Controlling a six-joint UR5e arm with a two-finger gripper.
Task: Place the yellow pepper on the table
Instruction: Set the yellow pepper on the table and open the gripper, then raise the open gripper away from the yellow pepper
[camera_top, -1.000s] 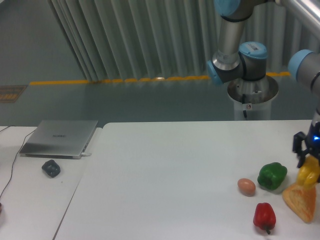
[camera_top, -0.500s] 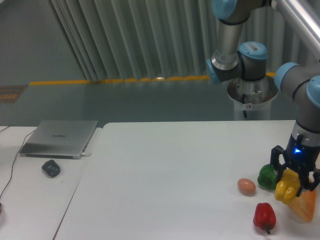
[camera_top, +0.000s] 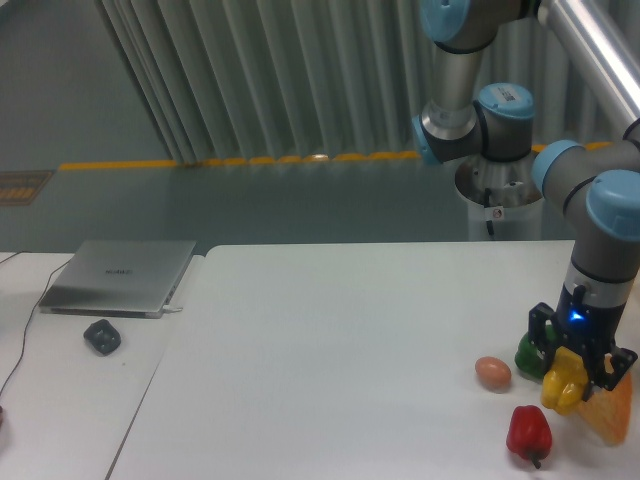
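White desk (camera_top: 350, 340) fills the lower frame; grey ribbed wall and floor with a yellow line behind. Tool (camera_top: 568, 372) at lower right, pointing down, fingers clamped on the yellow pepper (camera_top: 560, 384), whose contact with the surface cannot be judged. Green pepper (camera_top: 528, 352) just behind it, partly hidden. Orange wedge-shaped item (camera_top: 608, 412) to its right. Red pepper (camera_top: 528, 432) below left, egg (camera_top: 492, 372) left. Laptop (camera_top: 120, 276) and dark mouse (camera_top: 101, 336) on the narrower desk, far left.
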